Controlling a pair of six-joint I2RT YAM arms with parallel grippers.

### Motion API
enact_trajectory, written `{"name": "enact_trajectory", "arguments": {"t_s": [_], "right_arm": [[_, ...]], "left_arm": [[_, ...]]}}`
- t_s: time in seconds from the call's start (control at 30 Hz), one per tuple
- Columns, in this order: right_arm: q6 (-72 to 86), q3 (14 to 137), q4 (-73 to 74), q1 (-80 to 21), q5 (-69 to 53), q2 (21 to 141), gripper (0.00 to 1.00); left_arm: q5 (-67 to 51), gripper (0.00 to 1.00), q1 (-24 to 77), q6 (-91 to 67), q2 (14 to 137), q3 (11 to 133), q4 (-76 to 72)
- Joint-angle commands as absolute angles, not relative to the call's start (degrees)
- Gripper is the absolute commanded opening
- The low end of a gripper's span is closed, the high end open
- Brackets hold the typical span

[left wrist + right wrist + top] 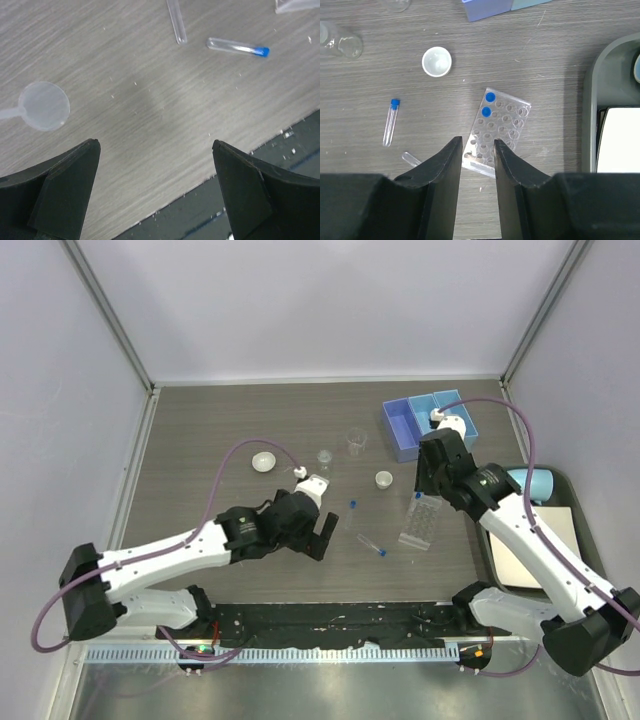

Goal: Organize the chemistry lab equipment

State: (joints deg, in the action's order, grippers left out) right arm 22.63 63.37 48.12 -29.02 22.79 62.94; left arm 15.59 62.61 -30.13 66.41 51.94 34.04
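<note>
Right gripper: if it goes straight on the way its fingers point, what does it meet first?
Probably the clear plastic tube rack: its near end shows between the fingers of the right gripper. Height above it is unclear.

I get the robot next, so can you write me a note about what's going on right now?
Left gripper: open, empty, over the bare table beside the loose tubes.
Right gripper: jaws slightly apart, empty, above the near end of the clear tube rack.
Done: two blue-capped tubes stand in the rack.
Left to do: one loose tube and a second loose tube lie flat on the table. Two tiny beakers and two white round dishes sit on the table, outside the blue tray.
</note>
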Motion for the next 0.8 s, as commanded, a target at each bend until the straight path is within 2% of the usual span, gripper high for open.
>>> {"name": "enact_trajectory", "arguments": {"t_s": [0.0, 0.23, 0.37, 0.77], "right_arm": [[23.90, 62.76, 50.01, -32.33, 22.41, 60.21, 0.37], [25.58, 62.49, 52.55, -37.26, 23.73, 56.08, 0.37], [25.58, 62.14, 54.31, -37.79, 23.82, 53.44, 0.38], [25.49, 62.58, 56.34, -37.88, 21.27, 48.43, 0.37]], "left_arm": [[23.28, 1.00, 61.97, -31.46, 73.28, 57.73, 28.04], [25.05, 1.00, 61.08, -34.27, 94.70, 69.86, 27.77], [26.10, 1.00, 61.00, -37.08, 102.28, 76.10, 29.35], [25.67, 0.95, 60.56, -40.87, 110.30, 78.92, 27.43]]}}
